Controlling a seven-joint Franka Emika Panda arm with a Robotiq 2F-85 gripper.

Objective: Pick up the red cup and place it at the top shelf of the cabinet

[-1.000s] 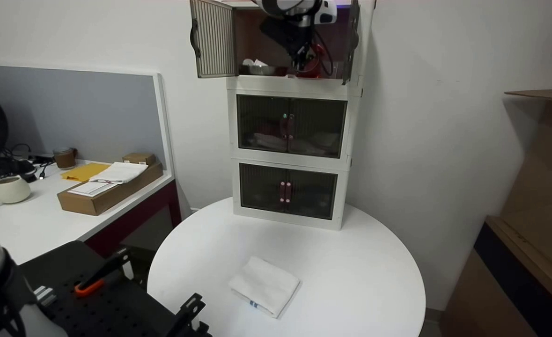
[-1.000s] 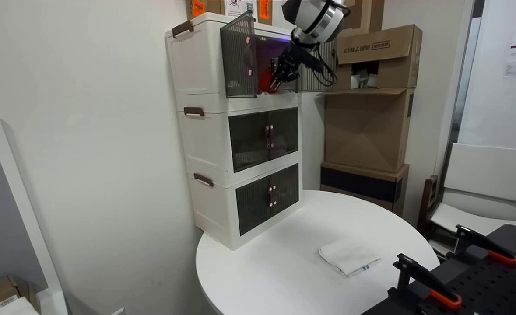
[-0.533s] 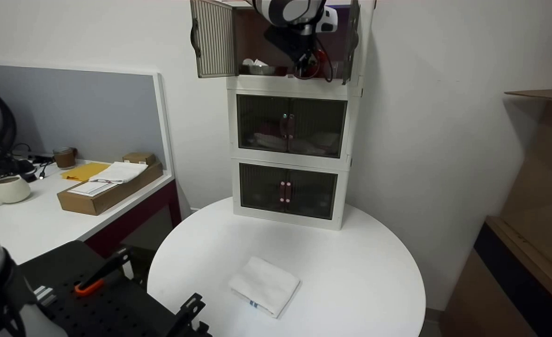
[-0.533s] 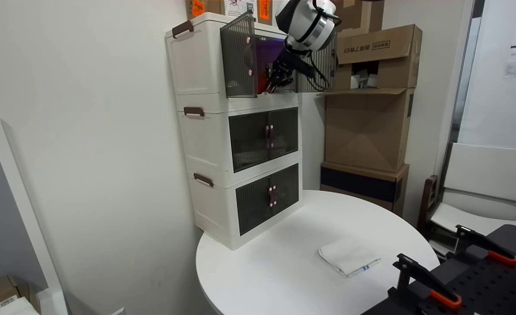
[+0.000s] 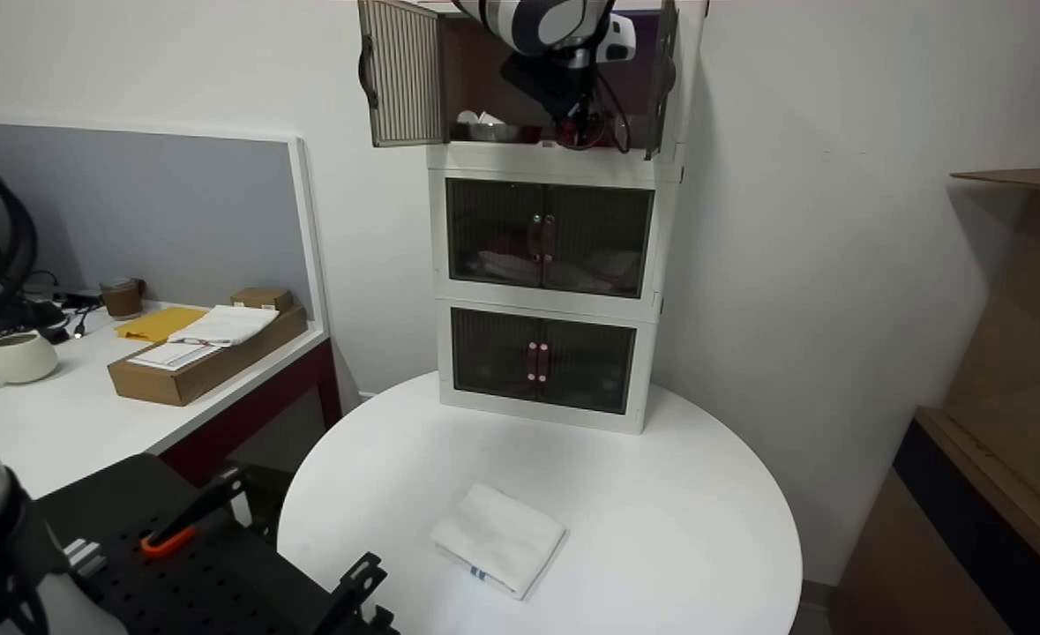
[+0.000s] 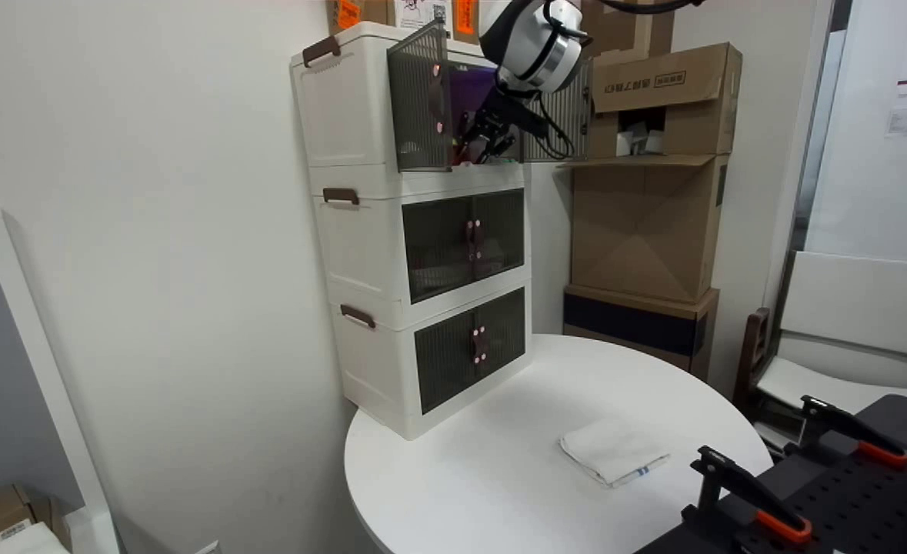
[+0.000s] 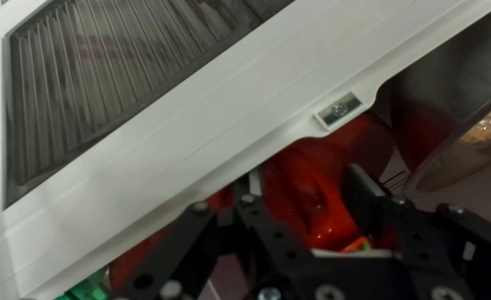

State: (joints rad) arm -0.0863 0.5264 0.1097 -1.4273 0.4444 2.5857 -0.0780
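Observation:
The white cabinet [image 5: 550,294] stands on a round table, in both exterior views. Its top shelf [image 5: 471,66] has its two doors swung open. My gripper [image 7: 303,179] reaches into this compartment, low near its front edge. The red cup [image 7: 330,212] is between the fingers in the wrist view, with its handle showing and a bit of green by the palm. The fingers [image 7: 364,183] stand well apart; whether they press on the cup does not show. In an exterior view, the gripper [image 6: 478,145] and arm hide most of the cup.
Ribbed doors [image 5: 400,79] stand open on both sides of the compartment. A metal bowl [image 5: 493,132] with white things is beside the gripper, also close by in the wrist view [image 7: 449,83]. A green thing [image 7: 87,289] is near. A folded towel [image 5: 500,540] lies on the table.
The arm and gripper have moved deeper into the top compartment and slightly lower. Less of the red cup shows, and it looks darker. The doors, bowl and towel have not moved.

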